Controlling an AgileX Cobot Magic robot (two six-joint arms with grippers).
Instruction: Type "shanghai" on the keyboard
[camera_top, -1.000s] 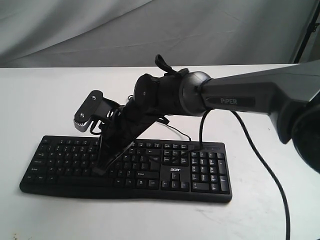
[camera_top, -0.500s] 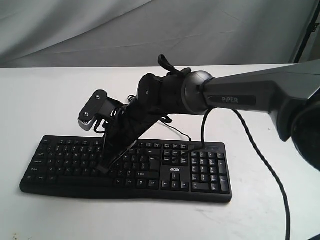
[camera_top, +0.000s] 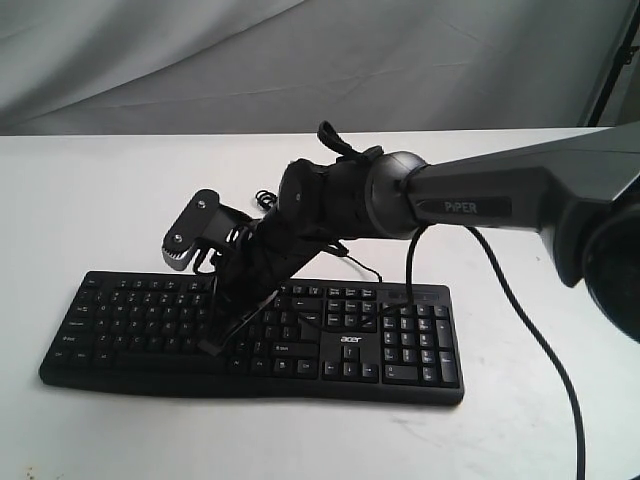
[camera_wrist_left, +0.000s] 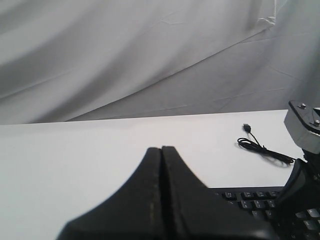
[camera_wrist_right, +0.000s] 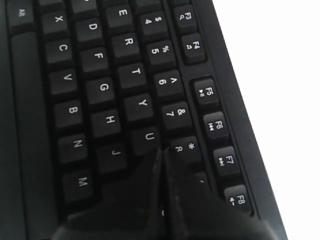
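The black keyboard (camera_top: 400, 345) with a white acer logo lies on the white table, with bare table in front of it. My right arm reaches across it from the right, and my right gripper (camera_top: 212, 345) points steeply down, its tip at the letter keys left of centre. In the right wrist view the right gripper (camera_wrist_right: 161, 151) is shut, with its tip beside the U and 8 keys of the keyboard (camera_wrist_right: 100, 90), hiding the key beneath. I cannot tell whether it touches. My left gripper (camera_wrist_left: 161, 149) is shut on nothing, above the white table beside the keyboard's (camera_wrist_left: 250, 196) end.
The keyboard's thin USB cable (camera_wrist_left: 265, 150) lies coiled on the white table (camera_top: 90, 200) behind the keyboard. A thick black arm cable (camera_top: 540, 350) hangs over the table at the right. A grey cloth backdrop (camera_top: 300, 60) closes the far side.
My right gripper's tip has shifted a little to the right along the letter keys, and the wrist has moved with it. The keyboard has stayed in place.
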